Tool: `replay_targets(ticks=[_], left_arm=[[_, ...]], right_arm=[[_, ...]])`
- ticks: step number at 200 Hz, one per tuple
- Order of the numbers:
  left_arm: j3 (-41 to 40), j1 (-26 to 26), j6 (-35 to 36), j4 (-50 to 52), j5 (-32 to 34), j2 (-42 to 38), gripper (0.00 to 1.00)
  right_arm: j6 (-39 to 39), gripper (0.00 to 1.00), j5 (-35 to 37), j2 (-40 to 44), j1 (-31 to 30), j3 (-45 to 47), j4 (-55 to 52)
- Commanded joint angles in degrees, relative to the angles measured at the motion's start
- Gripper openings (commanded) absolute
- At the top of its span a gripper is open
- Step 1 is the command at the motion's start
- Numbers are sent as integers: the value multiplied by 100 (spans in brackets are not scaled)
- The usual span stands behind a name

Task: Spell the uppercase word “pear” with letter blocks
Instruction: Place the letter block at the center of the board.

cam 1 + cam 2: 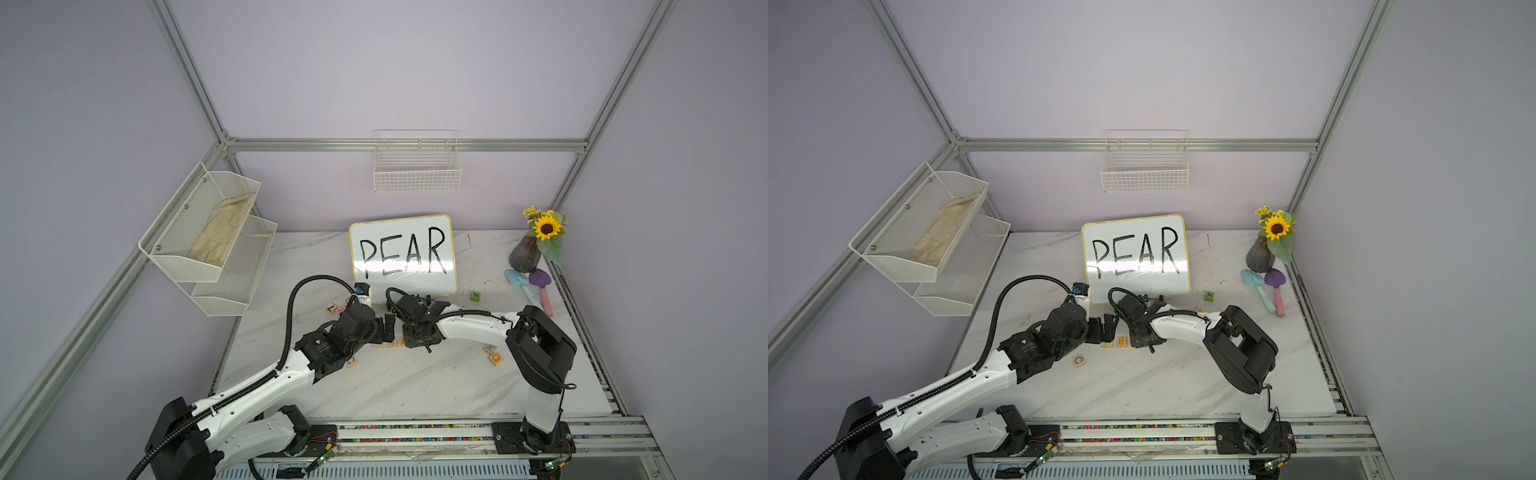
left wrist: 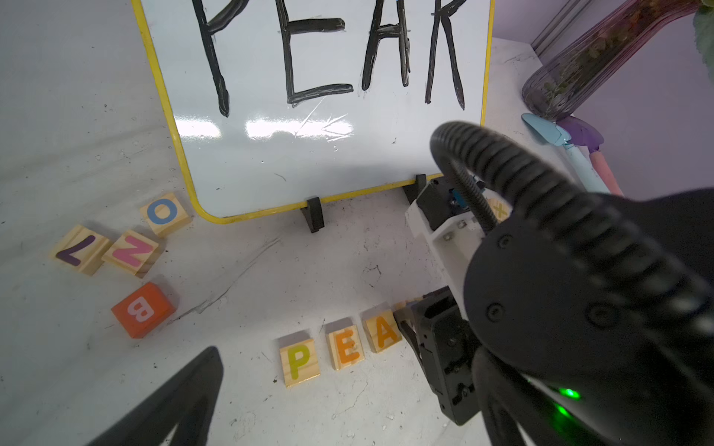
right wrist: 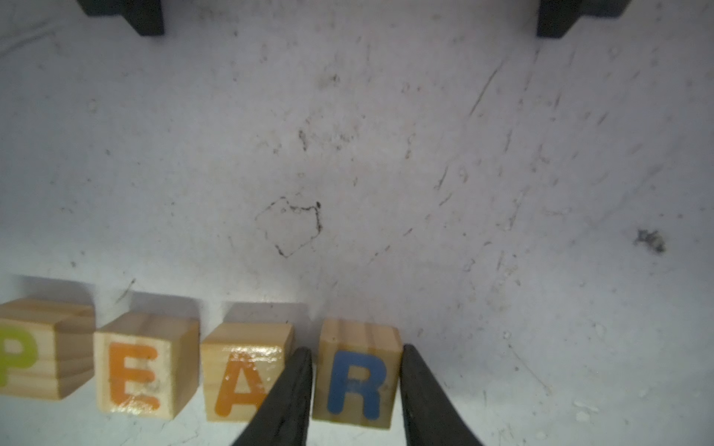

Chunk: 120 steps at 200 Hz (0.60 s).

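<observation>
Both fingers of right gripper flanking R block, set on table just beside A block; clamped or loosened, cannot tell. Spread evenly, lift straight up, spare A block. Nearby, left gripper wide open, empty. Farther, whiteboard.

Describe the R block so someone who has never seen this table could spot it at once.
Find the yellow-rimmed whiteboard reading PEAR; on the table in front of it, four light-wood letter blocks form a row. The R block is the end one, beside the orange A block, flanked by the right tool's black fingers. Its letter is the row's only blue one.
</observation>
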<state>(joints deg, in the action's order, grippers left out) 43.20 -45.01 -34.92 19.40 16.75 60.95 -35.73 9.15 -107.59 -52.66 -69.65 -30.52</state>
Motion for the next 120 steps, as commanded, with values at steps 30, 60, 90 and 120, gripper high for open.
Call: replay_targets(ticks=[30,60,90,120], left_arm=[[-259,37,-76,-375,-7,-101,100],[-259,37,-76,-382,-6,-101,100],[-264,37,-74,-400,-15,-74,100],[-259,41,-85,-401,-23,-74,100]], right_arm=[[-101,41,63,-60,-81,29,-226],[-101,41,93,-25,-81,36,-226],[-75,41,65,1,-84,48,-200],[-58,38,44,-9,-83,67,-200]])
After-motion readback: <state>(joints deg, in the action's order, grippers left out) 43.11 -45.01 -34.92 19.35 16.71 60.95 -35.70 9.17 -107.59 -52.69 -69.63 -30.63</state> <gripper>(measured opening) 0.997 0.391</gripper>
